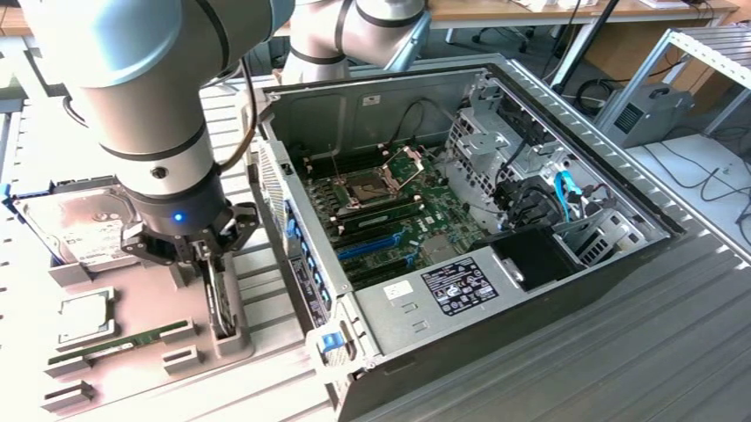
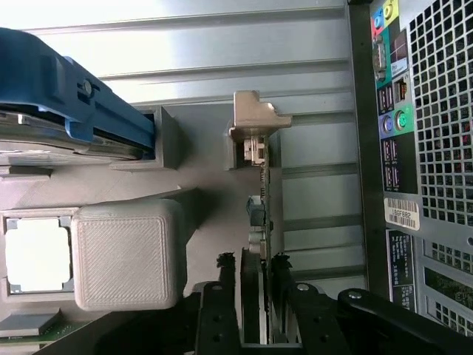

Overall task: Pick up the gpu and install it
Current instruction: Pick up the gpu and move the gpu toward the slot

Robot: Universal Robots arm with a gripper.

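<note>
Gpu (image 1: 217, 301): one card, standing on edge in a slot of the grey holder tray (image 1: 147, 303). In the exterior view it sits at 9 o'clock of the computer case (image 1: 470, 290), just outside the case's rear wall. Not lifted, not in the case.

One robot arm (image 1: 141, 97) comes down from 12 o'clock onto the tray. One gripper (image 1: 209, 260) is directly over the card. In the wrist view the gripper (image 2: 253, 260) has two black fingers (image 2: 224, 296), spread, one on each face of the gpu (image 2: 266, 214), close beside it. The card's far end sits in one grey clip post (image 2: 255, 122).

Other parts on the tray, exterior view, one of each:
- hard drive (image 1: 83, 227), at 10 o'clock of the gripper, in a blue frame
- processor chip (image 1: 84, 318), at 8 o'clock of the gripper
- green memory stick (image 1: 123, 343), standing on edge at 7 o'clock of the gripper

Wrist view also shows the hard drive (image 2: 66, 140) in its blue frame, the processor chip (image 2: 33, 255), one square grey block (image 2: 129, 251) and the case's rear port panel (image 2: 395, 96).

The case lies on its side with the side panel off and one motherboard (image 1: 388, 211) exposed. One light blue cable (image 1: 565, 195) runs at 3 o'clock inside it. Case and tray sit on one ribbed metal table (image 1: 610, 360).
</note>
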